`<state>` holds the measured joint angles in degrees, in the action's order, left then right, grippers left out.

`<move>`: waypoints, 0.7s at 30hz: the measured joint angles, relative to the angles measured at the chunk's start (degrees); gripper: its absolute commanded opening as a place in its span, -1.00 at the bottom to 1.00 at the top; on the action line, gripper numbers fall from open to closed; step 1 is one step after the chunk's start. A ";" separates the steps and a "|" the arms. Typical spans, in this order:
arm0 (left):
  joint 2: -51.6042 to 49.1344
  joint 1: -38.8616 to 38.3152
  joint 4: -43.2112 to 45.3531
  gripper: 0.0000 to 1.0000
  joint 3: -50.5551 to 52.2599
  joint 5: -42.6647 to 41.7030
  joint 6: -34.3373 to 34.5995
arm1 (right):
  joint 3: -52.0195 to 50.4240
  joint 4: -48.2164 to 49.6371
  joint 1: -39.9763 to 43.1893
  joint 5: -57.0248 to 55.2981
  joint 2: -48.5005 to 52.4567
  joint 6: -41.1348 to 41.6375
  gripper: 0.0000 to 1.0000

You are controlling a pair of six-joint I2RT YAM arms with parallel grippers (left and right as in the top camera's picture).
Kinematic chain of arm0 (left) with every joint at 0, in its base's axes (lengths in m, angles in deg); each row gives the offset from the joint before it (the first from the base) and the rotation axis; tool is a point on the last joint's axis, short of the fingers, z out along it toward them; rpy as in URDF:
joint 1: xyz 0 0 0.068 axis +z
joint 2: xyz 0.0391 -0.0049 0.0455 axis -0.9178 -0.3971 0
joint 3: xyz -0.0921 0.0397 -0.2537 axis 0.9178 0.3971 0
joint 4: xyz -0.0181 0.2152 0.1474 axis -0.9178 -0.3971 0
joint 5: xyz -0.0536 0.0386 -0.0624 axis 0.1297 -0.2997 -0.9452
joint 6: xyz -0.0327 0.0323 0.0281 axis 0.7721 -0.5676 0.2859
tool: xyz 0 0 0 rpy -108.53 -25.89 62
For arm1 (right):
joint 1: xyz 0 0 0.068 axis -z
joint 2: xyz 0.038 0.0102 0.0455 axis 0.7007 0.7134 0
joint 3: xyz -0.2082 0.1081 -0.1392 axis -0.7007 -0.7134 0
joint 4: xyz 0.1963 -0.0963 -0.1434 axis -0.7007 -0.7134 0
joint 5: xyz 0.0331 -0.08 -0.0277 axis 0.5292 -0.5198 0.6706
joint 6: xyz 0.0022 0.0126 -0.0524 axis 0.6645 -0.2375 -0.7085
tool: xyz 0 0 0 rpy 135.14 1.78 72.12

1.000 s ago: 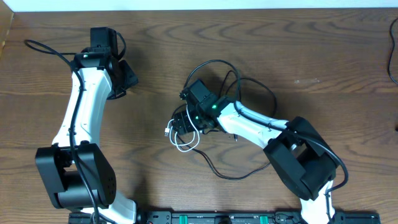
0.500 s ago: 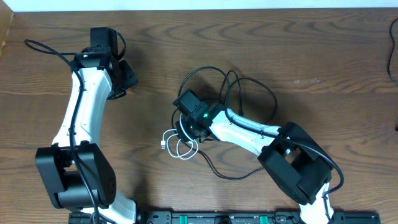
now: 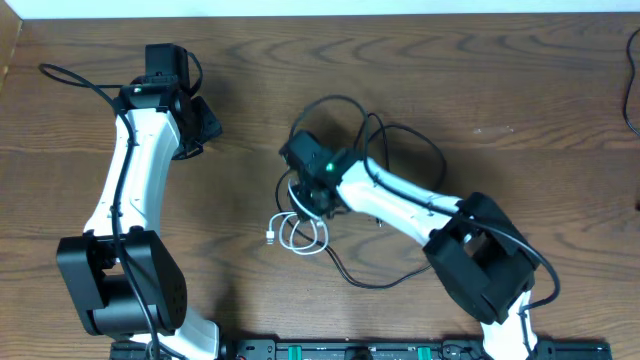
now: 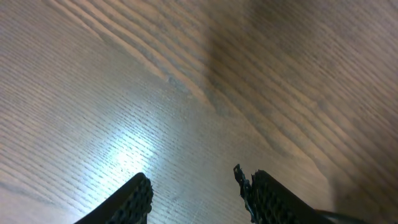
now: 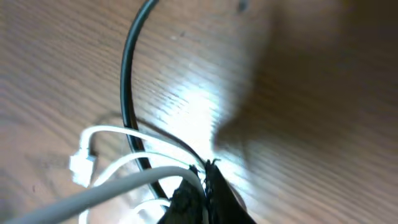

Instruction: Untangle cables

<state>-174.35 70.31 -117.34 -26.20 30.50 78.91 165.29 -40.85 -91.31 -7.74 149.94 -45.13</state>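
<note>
The white cable (image 3: 300,235) lies in small loops at mid-table, its plug (image 3: 272,237) pointing to the front. The long black cable (image 3: 402,131) loops behind the right arm and trails toward the front (image 3: 352,279). My right gripper (image 3: 306,203) sits over the tangle. In the right wrist view this gripper (image 5: 204,171) is shut on a strand of the white cable (image 5: 106,186), with the black cable (image 5: 127,74) crossing just beside it and the white plug (image 5: 79,163) at the left. My left gripper (image 4: 193,186) hangs open over bare wood, far to the left (image 3: 203,125).
A thick black arm cord (image 3: 70,75) loops at the far left by the left arm. A black rail (image 3: 360,350) runs along the table's front edge. Another dark cord (image 3: 632,90) shows at the right edge.
My right gripper has gone from open to shut, taking hold of the white cable. It shifted slightly over the tangle and the white loops moved a little. The left arm stayed still.
</note>
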 measured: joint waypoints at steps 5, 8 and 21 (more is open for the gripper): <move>0.00 0.00 0.09 0.05 0.02 0.00 0.00 | 8.85 -9.51 3.54 -0.11 -1.42 -5.05 -0.98; 0.00 0.00 0.11 0.05 0.02 0.00 0.00 | 14.08 -14.67 6.60 -0.13 -3.76 -7.76 -0.98; 0.00 0.00 0.11 0.06 0.02 0.00 0.00 | 24.85 -29.11 18.91 -5.88 -10.60 -16.22 -0.98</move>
<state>-174.35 70.31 -117.23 -26.18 30.50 78.91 190.14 -69.96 -72.41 -13.62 139.34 -61.34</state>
